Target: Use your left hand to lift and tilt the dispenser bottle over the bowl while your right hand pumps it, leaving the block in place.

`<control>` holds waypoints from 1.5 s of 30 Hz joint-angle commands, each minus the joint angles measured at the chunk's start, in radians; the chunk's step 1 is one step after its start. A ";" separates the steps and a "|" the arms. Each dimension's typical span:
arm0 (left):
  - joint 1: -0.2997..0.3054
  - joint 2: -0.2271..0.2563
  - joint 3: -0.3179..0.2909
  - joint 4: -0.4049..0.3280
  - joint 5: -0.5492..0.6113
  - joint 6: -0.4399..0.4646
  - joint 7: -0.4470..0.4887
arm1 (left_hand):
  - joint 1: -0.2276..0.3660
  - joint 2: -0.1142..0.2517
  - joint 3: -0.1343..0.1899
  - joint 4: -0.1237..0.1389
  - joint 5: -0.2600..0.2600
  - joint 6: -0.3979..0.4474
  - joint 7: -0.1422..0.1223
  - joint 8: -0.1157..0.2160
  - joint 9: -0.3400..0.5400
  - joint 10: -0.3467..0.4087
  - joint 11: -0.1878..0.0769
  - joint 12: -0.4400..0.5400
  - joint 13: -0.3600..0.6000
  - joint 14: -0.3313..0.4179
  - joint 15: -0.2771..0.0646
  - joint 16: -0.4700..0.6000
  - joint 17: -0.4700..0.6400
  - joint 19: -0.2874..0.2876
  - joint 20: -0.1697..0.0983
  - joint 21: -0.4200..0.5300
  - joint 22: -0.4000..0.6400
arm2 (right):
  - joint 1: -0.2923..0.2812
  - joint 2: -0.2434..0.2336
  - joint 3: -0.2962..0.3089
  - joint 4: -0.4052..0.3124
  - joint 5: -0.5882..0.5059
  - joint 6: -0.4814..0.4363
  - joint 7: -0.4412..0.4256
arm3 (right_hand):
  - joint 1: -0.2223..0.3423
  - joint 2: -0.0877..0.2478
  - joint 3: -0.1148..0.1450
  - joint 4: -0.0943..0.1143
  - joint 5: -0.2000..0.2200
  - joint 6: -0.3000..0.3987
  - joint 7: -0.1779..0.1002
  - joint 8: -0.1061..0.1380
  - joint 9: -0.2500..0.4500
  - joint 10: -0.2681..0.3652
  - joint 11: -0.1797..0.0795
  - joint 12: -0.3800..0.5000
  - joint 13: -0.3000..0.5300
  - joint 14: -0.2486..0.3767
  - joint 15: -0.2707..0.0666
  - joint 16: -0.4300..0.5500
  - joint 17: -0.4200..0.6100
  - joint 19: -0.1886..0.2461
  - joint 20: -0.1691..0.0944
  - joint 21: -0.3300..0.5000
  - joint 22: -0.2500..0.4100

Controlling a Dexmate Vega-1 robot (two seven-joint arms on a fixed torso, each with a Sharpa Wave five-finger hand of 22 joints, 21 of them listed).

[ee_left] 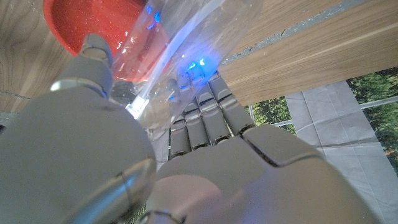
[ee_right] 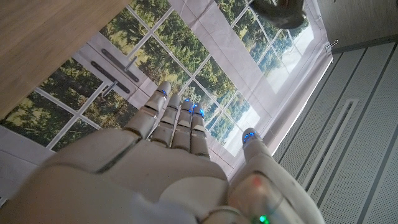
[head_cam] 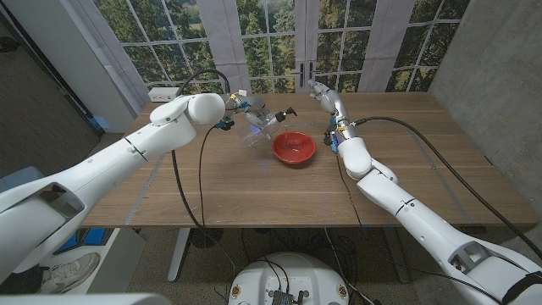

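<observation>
No legible text, label, brand, number or sign appears in any view. The clear dispenser bottle [head_cam: 257, 120], just left of centre in the upper half of the head view, carries no readable label; in the left wrist view its surface [ee_left: 180, 43] shows only blue reflections. The red bowl [head_cam: 293, 147], just right of centre in the head view, is unmarked. The blue and green lights on the right hand [ee_right: 186, 168] are plain dots, not characters.
</observation>
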 commanded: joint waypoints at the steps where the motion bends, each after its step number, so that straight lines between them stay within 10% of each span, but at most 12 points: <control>1: 0.016 0.010 -0.007 -0.024 0.001 0.018 0.001 | 0.321 0.324 0.003 0.002 0.000 0.156 -0.134 0.005 0.002 0.182 -0.171 0.002 0.004 0.040 -0.178 0.005 0.004 -0.005 -0.078 0.008 0.000 | 0.035 0.022 -0.048 0.021 -0.043 -0.029 -0.008 | 0.000 0.035 0.006 0.002 -0.001 0.000 -0.003 -0.002 0.004 0.000 -0.006 -0.004 0.005 -0.008 -0.001 -0.005 0.005 -0.004 0.001 0.000 0.002; 21: 0.019 0.014 -0.011 -0.023 0.002 0.011 0.006 | 0.322 0.325 0.002 0.002 -0.001 0.158 -0.132 0.002 0.004 0.184 -0.172 0.000 0.007 0.043 -0.178 0.006 0.004 -0.005 -0.079 0.011 0.000 | 0.073 0.059 -0.107 0.087 -0.140 0.009 -0.070 | 0.010 0.036 0.015 0.001 -0.002 -0.044 -0.023 -0.012 0.004 -0.054 -0.039 -0.021 0.003 -0.071 -0.030 -0.033 0.001 -0.074 -0.029 -0.020 0.001; 45: 0.013 0.008 -0.006 -0.018 0.008 0.020 0.005 | 0.323 0.325 0.000 0.002 -0.001 0.161 -0.130 -0.002 0.006 0.186 -0.169 -0.004 0.009 0.044 -0.178 0.006 0.005 -0.007 -0.079 0.014 0.000 | 0.098 0.073 -0.168 0.067 -0.238 -0.085 -0.101 | -0.074 0.020 -0.014 0.074 0.000 -0.164 -0.033 -0.022 0.000 -0.165 -0.045 -0.029 -0.008 -0.159 -0.024 -0.072 -0.007 -0.150 -0.033 -0.019 -0.002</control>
